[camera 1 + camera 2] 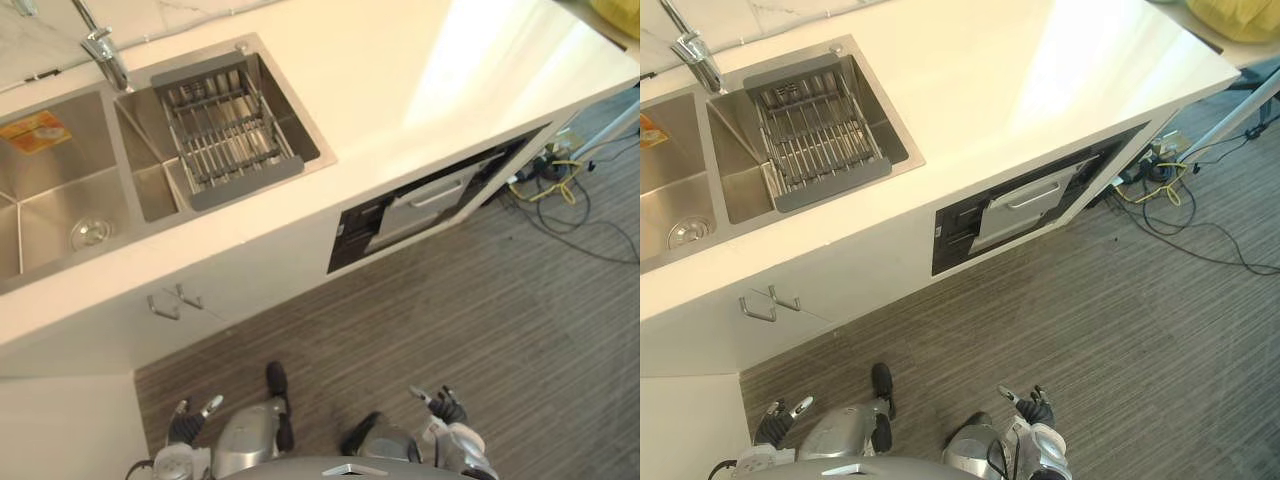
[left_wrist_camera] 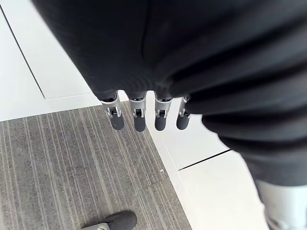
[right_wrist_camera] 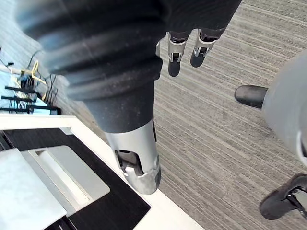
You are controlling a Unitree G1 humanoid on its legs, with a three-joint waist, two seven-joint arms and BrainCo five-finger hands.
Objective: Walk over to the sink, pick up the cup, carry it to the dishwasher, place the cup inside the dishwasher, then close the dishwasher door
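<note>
The steel double sink (image 1: 60, 190) is set into the white counter at the upper left, and a grey dish rack (image 1: 225, 130) rests in its right basin. Under the counter to the right is the dishwasher (image 1: 425, 200), its silver front and handle framed in black; whether its door is ajar I cannot tell. It also appears close by in the right wrist view as the dishwasher (image 3: 48, 177). My left hand (image 1: 190, 420) hangs low by my side with straight fingers (image 2: 139, 120) and holds nothing. My right hand (image 1: 445, 405) hangs low too, its fingers (image 3: 175, 62) relaxed and empty.
A faucet (image 1: 105, 50) stands behind the sink. Two cabinet handles (image 1: 175, 300) stick out below the counter's front edge. Loose cables (image 1: 560, 190) lie on the striped grey floor past the counter's right end. A yellow object (image 1: 1240, 15) sits at the far right.
</note>
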